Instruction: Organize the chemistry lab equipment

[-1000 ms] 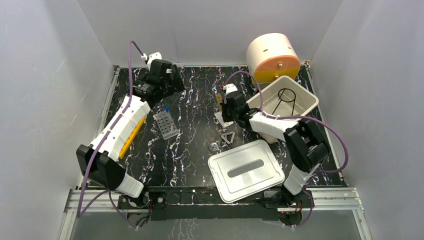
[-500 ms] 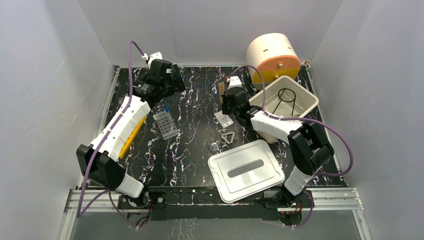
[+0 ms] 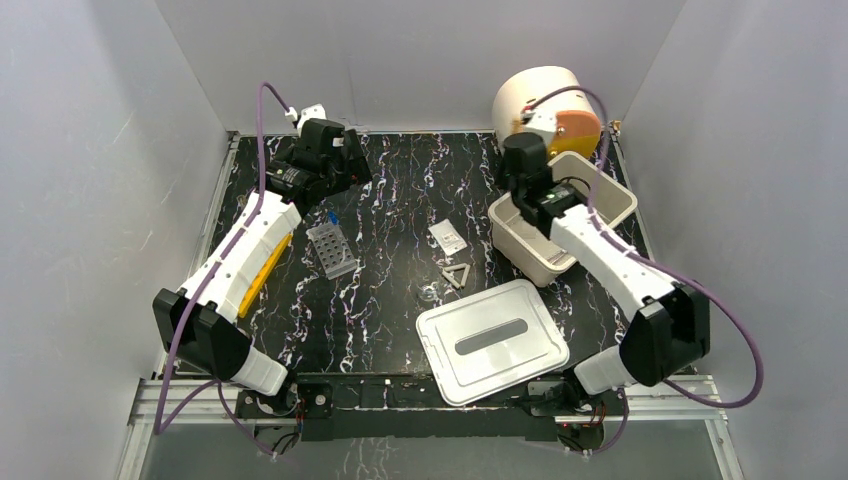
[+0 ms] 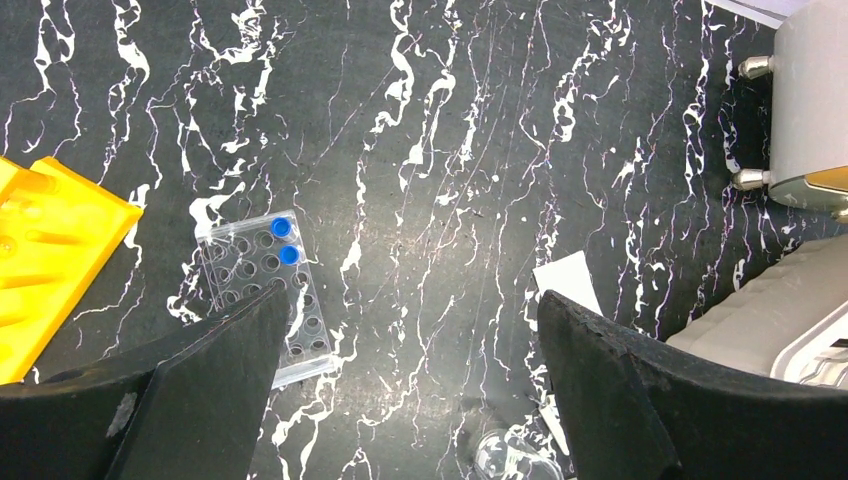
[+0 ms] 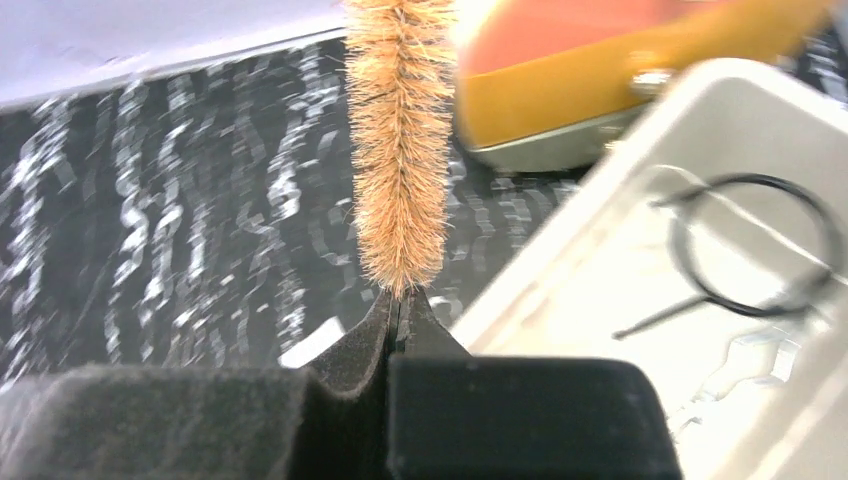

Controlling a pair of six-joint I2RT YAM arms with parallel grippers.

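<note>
Since a second ago our right gripper (image 5: 398, 303) has swung from mid-table to the white bin (image 5: 560, 262) rim, clamped on the brush (image 5: 398, 150), so next we should carry it inward and let go, while our left gripper (image 4: 412, 310) hangs with jaws apart above the tube rack (image 4: 268, 295).

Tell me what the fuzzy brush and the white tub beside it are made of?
Brush: tan, matte bristles, natural hair or nylon, I can't tell which; a dark core line suggests twisted wire. Tub: probably plastic, given its smooth, faintly glossy white walls and rounded moulded rim.
</note>
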